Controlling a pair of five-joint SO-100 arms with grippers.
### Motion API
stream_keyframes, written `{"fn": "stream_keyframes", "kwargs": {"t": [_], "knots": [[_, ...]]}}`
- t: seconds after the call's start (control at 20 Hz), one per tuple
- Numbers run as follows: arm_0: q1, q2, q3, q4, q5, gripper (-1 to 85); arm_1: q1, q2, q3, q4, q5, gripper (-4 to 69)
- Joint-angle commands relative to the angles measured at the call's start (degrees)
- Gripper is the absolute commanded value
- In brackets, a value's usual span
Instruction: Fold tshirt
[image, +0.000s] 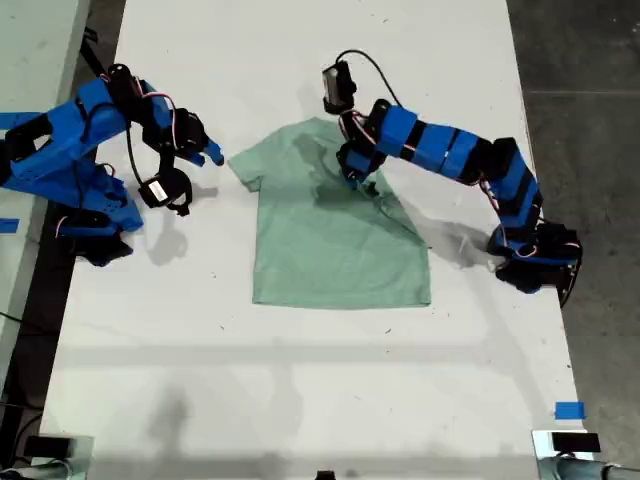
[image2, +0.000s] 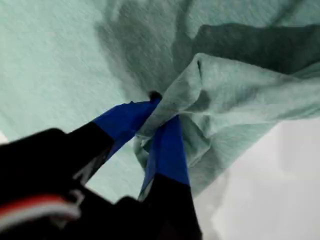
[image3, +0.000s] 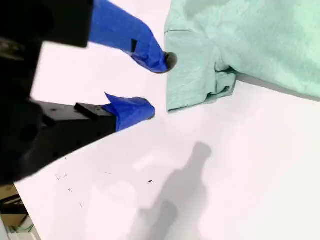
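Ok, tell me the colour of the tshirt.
Plain pale mint green tshirt, no pattern; the exterior view shows it best.

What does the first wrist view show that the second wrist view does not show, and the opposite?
Only the first wrist view shows my first tool shut on a bunched fold of the tshirt.

Only the second wrist view shows my second tool open above the white table, beside a sleeve, not touching it.

Both show the mint-green tshirt and blue fingertips.
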Motion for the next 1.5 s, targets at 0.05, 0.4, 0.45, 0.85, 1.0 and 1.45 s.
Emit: {"fn": "stream_keyframes", "kwargs": {"t": [0.05, 0.4, 0.45, 0.85, 1.0, 1.45], "knots": [[1.0, 0.2, -0.4, -1.1, -0.9, 12.5, -1.0, 1.6, -6.3, 0.9, 0.8, 40.3], [0.0, -0.3, -1.2, -0.4, -0.6, 17.6, 9.6, 38.9, 5.9, 14.0, -6.7, 30.5], [-0.3, -0.4, -1.4, -0.4, 0.0, 20.6, 11.5, 45.1, 11.2, 14.0, -7.3, 29.3], [-7.0, -17.9, -12.4, -2.5, 8.0, 33.9, 13.2, 64.9, 34.5, 12.8, -6.2, 22.5], [-10.2, -29.1, -17.3, -5.3, 11.5, 33.9, 12.7, 65.9, 34.7, 12.8, -6.2, 20.6], [-13.6, -57.8, -27.1, -9.7, 14.6, 28.3, 13.0, 71.0, 38.2, 12.7, -6.1, 17.1]]}}
